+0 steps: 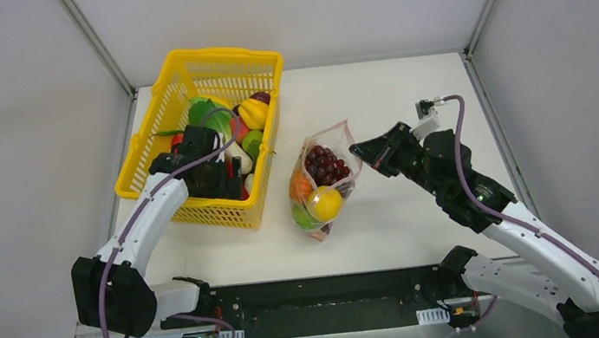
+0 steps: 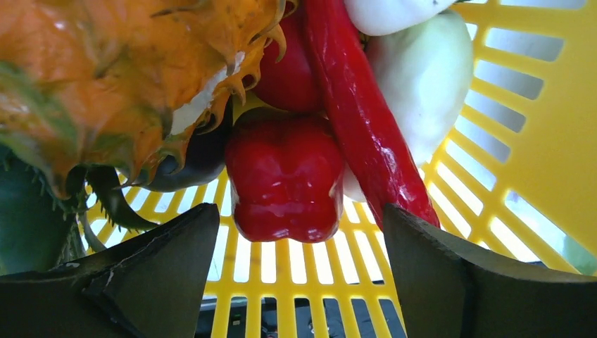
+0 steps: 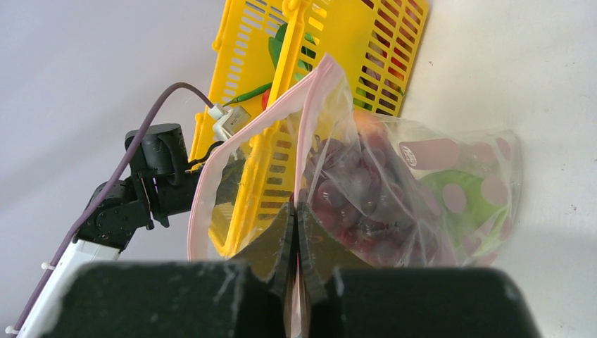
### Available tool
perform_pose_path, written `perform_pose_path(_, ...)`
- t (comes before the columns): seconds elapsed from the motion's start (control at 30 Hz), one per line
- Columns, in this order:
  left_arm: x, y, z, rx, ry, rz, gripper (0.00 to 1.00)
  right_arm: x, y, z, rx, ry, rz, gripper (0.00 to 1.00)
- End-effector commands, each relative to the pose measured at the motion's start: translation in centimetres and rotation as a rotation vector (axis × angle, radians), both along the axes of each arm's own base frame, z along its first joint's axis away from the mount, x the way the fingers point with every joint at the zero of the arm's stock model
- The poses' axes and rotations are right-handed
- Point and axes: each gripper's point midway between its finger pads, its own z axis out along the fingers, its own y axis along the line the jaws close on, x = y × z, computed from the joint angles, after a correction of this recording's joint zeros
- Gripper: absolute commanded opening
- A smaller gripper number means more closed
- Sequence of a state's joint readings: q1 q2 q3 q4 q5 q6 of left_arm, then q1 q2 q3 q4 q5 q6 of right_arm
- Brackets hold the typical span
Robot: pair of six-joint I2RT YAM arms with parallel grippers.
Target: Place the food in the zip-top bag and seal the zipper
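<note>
While the right tool (image 3: 296,215) is pinching the rim of the soft, crinkly zip-top bag (image 3: 422,183) on the tabletop (image 1: 407,85), the left tool (image 2: 296,232) is hanging spread wide before a hard, slippery-looking red pepper (image 2: 285,179) in the basket (image 1: 178,71) at ten o'clock; its fat middle looks easiest to grab.

The basket (image 1: 180,88) is set at the worktop's (image 1: 423,205) far left corner, with food (image 1: 252,114) piled in it. The zip-top bag (image 1: 343,141) is laid just right of it, grapes (image 1: 327,164) being held behind a lemon (image 1: 327,204) inside.
</note>
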State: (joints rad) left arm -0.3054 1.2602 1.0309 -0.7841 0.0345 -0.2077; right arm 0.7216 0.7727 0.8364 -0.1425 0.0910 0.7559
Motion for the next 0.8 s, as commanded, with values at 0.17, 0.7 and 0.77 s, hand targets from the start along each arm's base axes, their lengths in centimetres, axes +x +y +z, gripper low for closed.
perform_pose_path(0.17, 0.2, 2.6, -1.5, 0.144, 0.044, 0.042, 0.64, -0.2, 0.1, 1.2, 0.034, -0.028, 0.009, 0.04)
perform_pose_path(0.7, -1.3, 1.7, 6.8, -0.013, -0.234, 0.028, 0.06, -0.2, 0.2, 1.1, 0.043, -0.020, 0.011, 0.04)
perform_pose_path(0.77, -1.2, 1.6, 8.0, -0.035, -0.283, 0.033, 0.05, -0.2, 0.2, 1.2, 0.043, -0.019, 0.012, 0.04)
